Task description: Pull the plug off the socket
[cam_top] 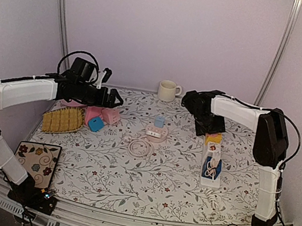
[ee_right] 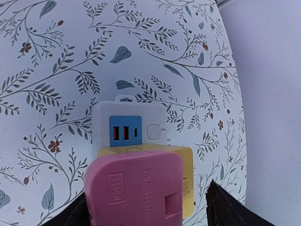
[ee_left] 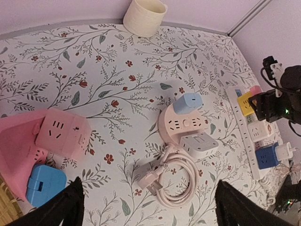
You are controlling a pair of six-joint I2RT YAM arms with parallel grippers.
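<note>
Right tool (cam_top: 209, 128) hangs over the far end of the white power strip (cam_top: 212, 165), which lies near to far on the right side of the tabletop (cam_top: 127, 184). From its wrist camera I see its fingers (ee_right: 235, 209) spread to either side of the pink plug (ee_right: 134, 188). A sliver of tabletop shows between the right finger and the plug, so nothing is pinched. The pink plug covers most of a yellow plug (ee_right: 187, 172), and I cannot tell whether it is seated in the yellow one or just beside it on the strip. Past them, the strip's white end shows a blue port panel (ee_right: 125, 133). Nearer along the strip, the left wrist view shows a white plug (ee_left: 258, 129) and a blue plug (ee_left: 265, 155). Left tool (cam_top: 112, 99) hovers over the far left of the tabletop, its fingers (ee_left: 61, 207) spread wide with nothing between them. Below it sit a pink cube socket (ee_left: 63, 132) and a small blue cube (ee_left: 44, 185). Mid-tabletop is a round pink socket hub (cam_top: 156, 132) carrying a light blue plug (cam_top: 160, 121), with a coiled cable (cam_top: 138, 144) touching it on the near side. A cream mug (cam_top: 168, 90) stands at the far edge, and a woven mat (cam_top: 63, 120) lies on the left.
</note>
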